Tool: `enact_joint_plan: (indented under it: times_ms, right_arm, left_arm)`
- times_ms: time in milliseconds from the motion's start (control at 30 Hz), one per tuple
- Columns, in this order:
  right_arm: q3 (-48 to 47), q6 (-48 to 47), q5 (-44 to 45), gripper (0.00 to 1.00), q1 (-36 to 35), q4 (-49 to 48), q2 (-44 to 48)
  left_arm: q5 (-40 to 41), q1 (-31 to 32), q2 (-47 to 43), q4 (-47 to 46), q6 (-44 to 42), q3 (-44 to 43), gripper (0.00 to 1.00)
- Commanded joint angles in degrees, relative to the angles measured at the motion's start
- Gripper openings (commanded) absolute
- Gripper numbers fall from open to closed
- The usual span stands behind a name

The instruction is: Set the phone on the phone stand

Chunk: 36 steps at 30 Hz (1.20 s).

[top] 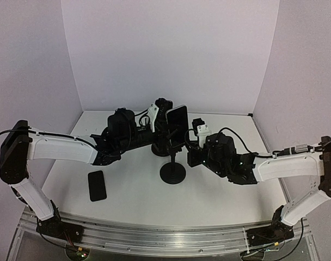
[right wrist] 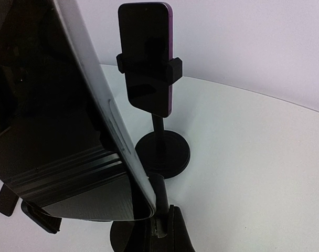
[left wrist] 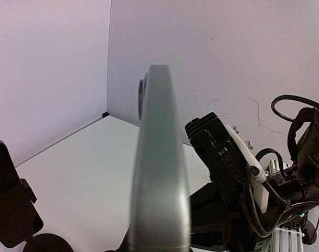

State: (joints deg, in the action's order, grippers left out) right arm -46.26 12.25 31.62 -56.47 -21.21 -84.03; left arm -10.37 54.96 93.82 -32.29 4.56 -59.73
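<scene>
Phone point(top: 177, 120) stands upright, long axis near vertical, clenched in the left hand point(top: 164, 120) right over the head of the near stand point(top: 172, 163), its lower end beside the stem's top. The right hand point(right wrist: 167, 231) seems clamped on that stem. Only a short drop into the cradle looks left; whether the phone is seated cannot be told.

1. No text, brand, number or sign can be read in any of the three views
2. The black ribbed plastic block point(left wrist: 221, 149) beside the white bracket, in the left wrist view, bears faint pale marks too small to make out
</scene>
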Motion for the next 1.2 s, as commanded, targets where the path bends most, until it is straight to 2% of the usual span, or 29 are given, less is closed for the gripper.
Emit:
enact_joint_plan:
  times_ms: [0,267,500,800,1167]
  right_arm:
    - [-2.08,1.21,15.51,0.0,6.73,0.59,1.59]
    - [-2.37,1.43,16.53,0.0,6.95,0.56,0.8]
    - [-2.73,1.45,16.78,0.0,7.47,0.56,0.12]
    - [-3.74,0.14,14.66,0.0,8.24,0.65,1.15]
    - [-4.16,0.26,9.37,0.0,6.69,-0.54,1.05]
  left_arm:
    - [-0.69,-1.97,-0.12,23.26,-0.96,1.28,0.0]
    - [-1.23,-1.67,-0.2,34.72,-0.6,-1.53,0.0]
    - [1.82,-1.44,0.58,35.65,-0.06,-2.12,0.0]
    - [6.53,0.2,2.92,41.59,-1.58,-4.69,0.0]
    - [5.99,1.11,6.24,34.93,2.12,-3.44,0.0]
